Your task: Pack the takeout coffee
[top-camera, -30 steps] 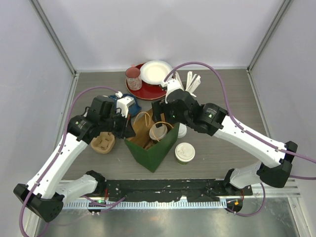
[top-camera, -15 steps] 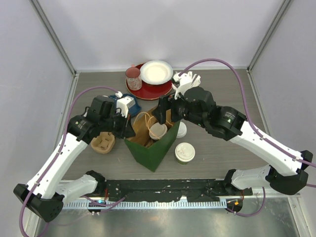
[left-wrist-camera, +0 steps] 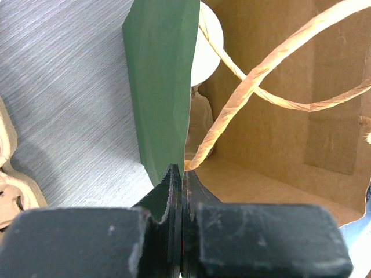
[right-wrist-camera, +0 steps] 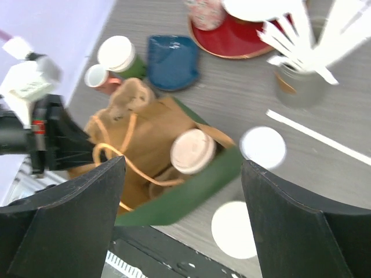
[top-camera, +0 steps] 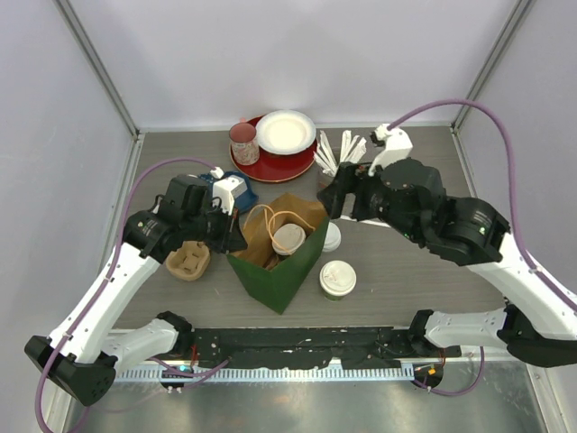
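Grey table: my left gripper pinches the bag at its 9 o'clock rim; my right gripper hangs spread, empty. A slipped pinch could collapse the bag, tipping its cup.

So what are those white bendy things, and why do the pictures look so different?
They are two robot arms. One picture looks down from above; the other two come from a camera on each wrist. The left end effector is pinched shut on the edge of the green paper bag. One lidded coffee cup stands inside the bag; a second lidded cup waits on the table beside it. The right end effector is open and holds nothing. Further back sit a red plate and some white utensils.
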Controlling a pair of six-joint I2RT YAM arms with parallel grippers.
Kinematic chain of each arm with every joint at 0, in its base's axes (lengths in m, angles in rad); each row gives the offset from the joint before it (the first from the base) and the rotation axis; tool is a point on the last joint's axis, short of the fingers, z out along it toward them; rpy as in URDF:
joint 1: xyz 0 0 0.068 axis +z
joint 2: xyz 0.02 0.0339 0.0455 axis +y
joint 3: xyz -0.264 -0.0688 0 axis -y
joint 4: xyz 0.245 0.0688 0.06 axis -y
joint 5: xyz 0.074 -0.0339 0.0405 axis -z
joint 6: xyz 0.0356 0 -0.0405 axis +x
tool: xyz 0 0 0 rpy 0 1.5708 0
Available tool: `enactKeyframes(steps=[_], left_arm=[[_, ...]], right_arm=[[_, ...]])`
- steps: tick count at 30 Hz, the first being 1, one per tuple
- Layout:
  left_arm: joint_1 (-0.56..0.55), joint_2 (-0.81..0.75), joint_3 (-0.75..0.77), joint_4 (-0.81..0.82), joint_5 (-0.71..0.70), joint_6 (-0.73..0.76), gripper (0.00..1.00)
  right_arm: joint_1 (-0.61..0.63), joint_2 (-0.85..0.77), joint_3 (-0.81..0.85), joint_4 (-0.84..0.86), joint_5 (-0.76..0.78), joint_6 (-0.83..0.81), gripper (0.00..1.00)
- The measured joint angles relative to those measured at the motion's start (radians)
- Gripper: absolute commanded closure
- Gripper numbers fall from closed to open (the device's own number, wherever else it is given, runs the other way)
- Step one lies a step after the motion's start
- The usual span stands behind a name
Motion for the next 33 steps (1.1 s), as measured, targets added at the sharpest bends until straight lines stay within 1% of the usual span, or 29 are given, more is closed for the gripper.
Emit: enactKeyframes(steps=[4,6,7,8,10,11,14,17,22,25,28,33], left_arm=[[0.000,0.000,0.000,0.000,0.000,0.000,1.00],[0.000,0.000,0.000,0.000,0.000,0.000,1.00],[0.000,0.000,0.000,0.000,0.000,0.000,1.00],[0.000,0.000,0.000,0.000,0.000,-0.001,1.00],[0.000,0.000,0.000,0.000,0.000,-0.001,1.00],[0.000,0.000,0.000,0.000,0.000,-0.001,1.00],[0.000,0.002,0.000,0.001,0.000,-0.001,1.00],[0.000,0.002,0.000,0.002,0.000,-0.004,1.00],[0.000,0.002,0.000,0.002,0.000,-0.004,1.00],[0.000,0.002,0.000,0.002,0.000,-0.004,1.00],[0.000,0.002,0.000,0.002,0.000,-0.004,1.00],[0.000,0.002,0.000,0.002,0.000,-0.004,1.00]], right_arm=[[0.000,-0.048,0.005,-0.229,0.119,0.150,0.16],[0.000,-0.077,-0.040,-0.330,0.157,0.255,0.17],[0.000,-0.082,-0.056,-0.353,0.161,0.279,0.18],[0.000,-0.092,-0.106,-0.376,0.163,0.322,0.20],[0.000,-0.103,-0.192,-0.416,0.145,0.366,0.25],[0.000,-0.105,-0.243,-0.430,0.127,0.382,0.31],[0.000,-0.097,-0.391,-0.439,0.069,0.409,0.39],[0.001,-0.111,-0.536,-0.380,-0.006,0.412,0.42],[0.008,-0.189,-0.645,-0.169,-0.145,0.309,0.43],[0.032,-0.205,-0.657,-0.046,-0.201,0.190,0.43],[0.064,-0.182,-0.663,0.067,-0.264,0.041,0.43],[0.083,-0.160,-0.683,0.154,-0.356,-0.207,0.44]])
